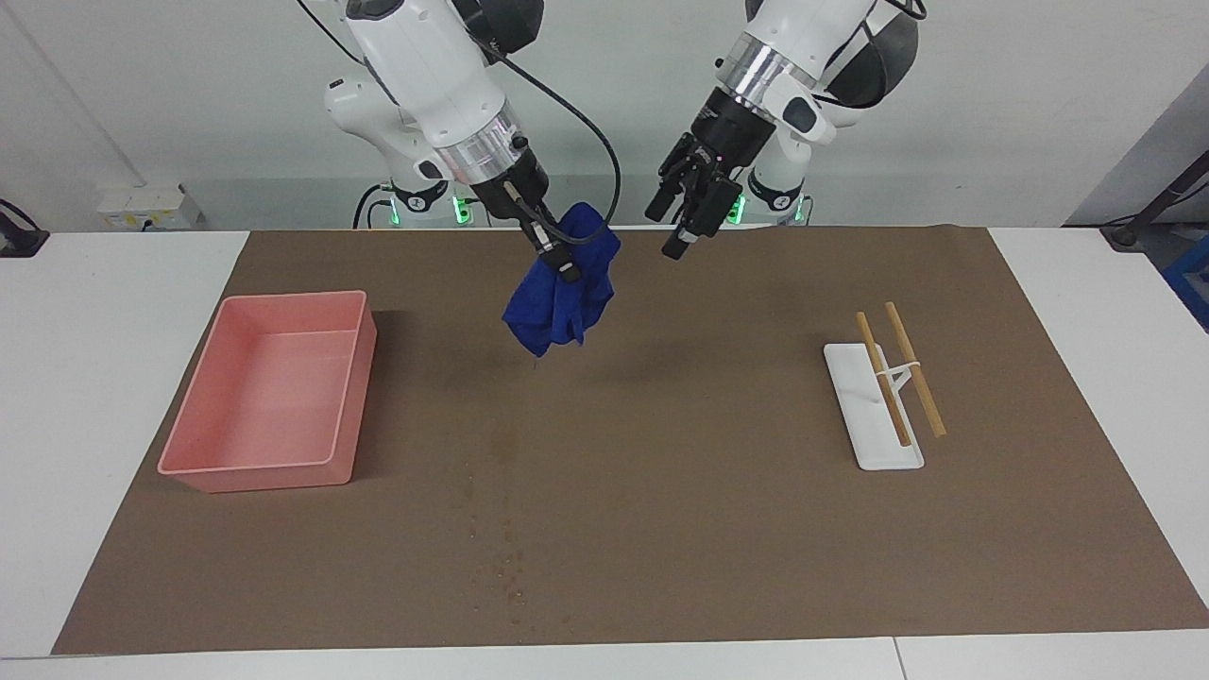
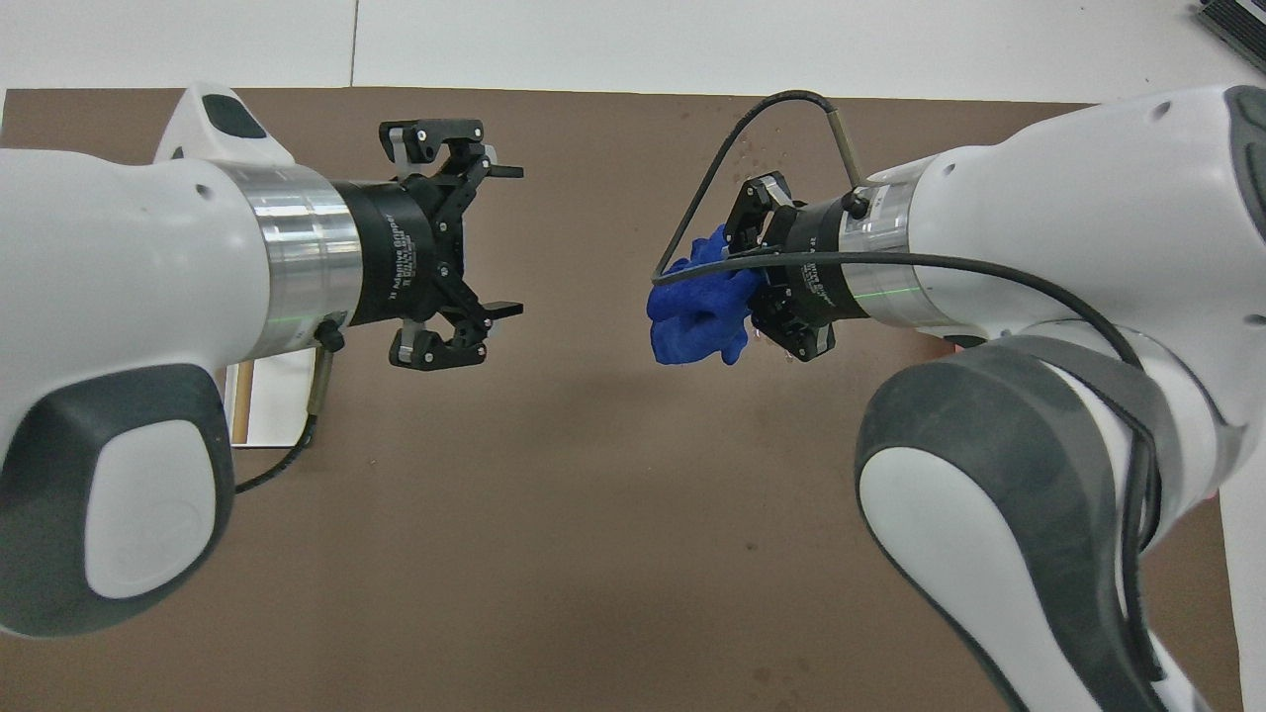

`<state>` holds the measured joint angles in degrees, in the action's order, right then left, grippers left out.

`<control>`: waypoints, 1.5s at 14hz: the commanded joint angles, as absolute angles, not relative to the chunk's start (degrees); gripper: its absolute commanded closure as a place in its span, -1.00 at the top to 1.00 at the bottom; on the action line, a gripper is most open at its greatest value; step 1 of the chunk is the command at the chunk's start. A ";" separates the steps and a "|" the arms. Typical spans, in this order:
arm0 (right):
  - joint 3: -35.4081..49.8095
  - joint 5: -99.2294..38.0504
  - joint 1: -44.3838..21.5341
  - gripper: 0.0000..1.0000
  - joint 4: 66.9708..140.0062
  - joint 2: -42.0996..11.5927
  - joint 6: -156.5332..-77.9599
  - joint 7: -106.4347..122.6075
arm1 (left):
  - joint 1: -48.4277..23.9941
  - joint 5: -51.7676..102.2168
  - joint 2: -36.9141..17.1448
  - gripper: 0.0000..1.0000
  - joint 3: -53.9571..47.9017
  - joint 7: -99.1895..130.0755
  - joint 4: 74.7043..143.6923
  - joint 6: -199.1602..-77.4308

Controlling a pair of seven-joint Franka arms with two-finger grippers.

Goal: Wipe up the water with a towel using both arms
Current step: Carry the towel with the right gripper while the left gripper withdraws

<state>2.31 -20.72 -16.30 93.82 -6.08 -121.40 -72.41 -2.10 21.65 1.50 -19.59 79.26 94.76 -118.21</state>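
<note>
My right gripper (image 1: 565, 267) is shut on the deep-blue towel (image 1: 559, 300), which hangs bunched in the air over the brown paper mat (image 1: 718, 491). In the overhead view the towel (image 2: 695, 314) bulges from the right gripper (image 2: 744, 289). The water (image 1: 511, 559) is a trail of tiny dark specks on the mat, farther from the robots than the spot under the towel. It also shows in the overhead view (image 2: 749, 150). My left gripper (image 1: 667, 232) is open and empty in the air beside the towel, apart from it. Its spread fingers show in the overhead view (image 2: 518, 240).
A pink plastic bin (image 1: 351, 378) stands on the mat toward the right arm's end. A white stand (image 1: 878, 444) holding two wooden bars (image 1: 912, 368) lies toward the left arm's end; the left arm partly covers the stand in the overhead view (image 2: 265, 400).
</note>
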 commanded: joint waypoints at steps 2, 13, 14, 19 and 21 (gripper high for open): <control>2.81 -20.13 -14.85 -1.00 95.98 -9.82 -132.15 -63.73 | 3.24 14.00 3.95 1.00 -19.78 55.70 96.68 -109.37; 2.90 -21.18 -14.59 -1.00 90.59 -28.48 -159.17 -39.39 | -0.95 1.23 3.96 1.00 -3.63 2.21 93.17 -92.12; 2.81 -21.18 -14.24 -1.00 92.27 -28.30 -159.78 -37.98 | -0.79 1.23 3.87 1.00 -3.69 1.15 92.99 -91.76; 2.90 -21.18 -14.06 -1.00 98.08 -29.27 -164.36 -37.00 | -0.79 2.11 3.95 1.00 -3.60 0.62 93.07 -90.88; 2.90 -21.18 -14.50 -1.00 101.32 -28.83 -164.09 -37.26 | -0.88 2.02 4.39 1.00 -3.52 0.35 93.43 -89.40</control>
<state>2.42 -20.79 -14.61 97.77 -29.98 -162.85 -38.70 0.25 2.69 3.85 -4.43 1.28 93.90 -91.93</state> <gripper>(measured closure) 0.846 0.000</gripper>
